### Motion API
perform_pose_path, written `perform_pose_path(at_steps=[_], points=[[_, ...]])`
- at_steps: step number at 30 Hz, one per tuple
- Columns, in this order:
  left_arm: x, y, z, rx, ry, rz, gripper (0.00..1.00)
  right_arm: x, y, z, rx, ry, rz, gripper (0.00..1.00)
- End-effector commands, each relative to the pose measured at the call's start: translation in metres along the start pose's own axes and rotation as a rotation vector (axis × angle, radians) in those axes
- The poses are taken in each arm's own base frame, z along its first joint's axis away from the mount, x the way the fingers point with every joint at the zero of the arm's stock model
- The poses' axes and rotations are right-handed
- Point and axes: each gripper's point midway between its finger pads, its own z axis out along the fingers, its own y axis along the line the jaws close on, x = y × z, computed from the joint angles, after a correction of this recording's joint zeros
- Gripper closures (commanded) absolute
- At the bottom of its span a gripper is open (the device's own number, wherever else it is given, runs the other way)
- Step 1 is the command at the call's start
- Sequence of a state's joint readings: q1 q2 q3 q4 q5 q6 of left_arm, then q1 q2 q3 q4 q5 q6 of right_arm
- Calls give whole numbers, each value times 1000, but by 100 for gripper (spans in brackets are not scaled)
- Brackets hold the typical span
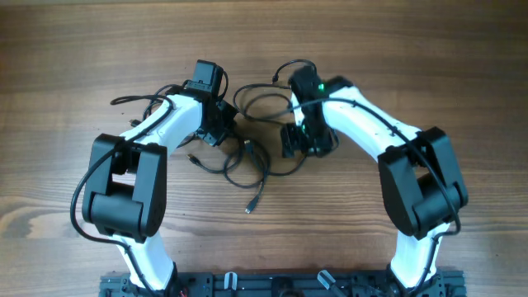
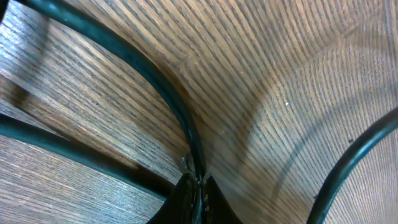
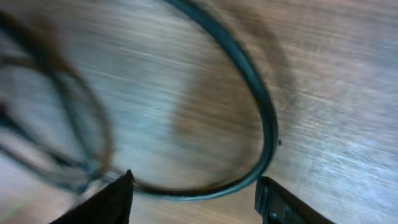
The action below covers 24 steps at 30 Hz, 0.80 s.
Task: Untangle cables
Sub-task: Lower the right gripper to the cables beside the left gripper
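Several thin black flexible cables lie tangled at the centre of the wooden tabletop, none separated yet. Left end effector is clenched on one strand; right end effector is released, straddling a loop. Nearly everything's left to do.

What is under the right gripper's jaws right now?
A cable loop lies on the wooden table below the right gripper, its jaws apart. Overhead, the arm hides that spot.

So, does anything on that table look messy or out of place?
Only the thin black cables: they sprawl in a tangle of overlapping loops in the middle of the wooden table. The left end effector is pinched shut on one strand. Nothing looks spilled or broken.
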State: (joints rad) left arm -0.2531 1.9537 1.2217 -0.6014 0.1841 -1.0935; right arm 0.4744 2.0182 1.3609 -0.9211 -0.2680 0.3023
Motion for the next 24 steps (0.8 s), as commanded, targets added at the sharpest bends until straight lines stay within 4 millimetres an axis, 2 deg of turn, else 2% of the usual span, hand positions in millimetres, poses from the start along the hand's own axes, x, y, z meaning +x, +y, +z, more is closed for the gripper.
perform_pose_path(at_steps=[1,2,3,4,6,7,8,14,19,24], points=[[-3,14,9,-46,0,-1,92,14,-12,11,28,23,22,43],[-3,14,9,-46,0,-1,92,15,-15,12,37,26,26,50],[-3,14,9,-46,-1,-1,92,15,-18,11,52,25,30,64],[-3,14,9,-46,0,-1,92,14,-21,11,68,22,32,72],[-3,14,9,-46,0,-1,92,13,-26,10,94,15,33,80],[-3,14,9,-46,0,-1,92,13,-27,10,99,13,32,90],[-3,14,9,-46,0,-1,92,12,-28,10,106,9,32,96],[-3,14,9,-46,0,-1,92,8,-35,3,150,-2,35,96],[-3,14,9,-46,-1,-1,92,-5,-28,-54,197,-92,22,96],[-3,14,9,-46,-1,-1,91,-21,-6,-119,139,-297,-30,96]])
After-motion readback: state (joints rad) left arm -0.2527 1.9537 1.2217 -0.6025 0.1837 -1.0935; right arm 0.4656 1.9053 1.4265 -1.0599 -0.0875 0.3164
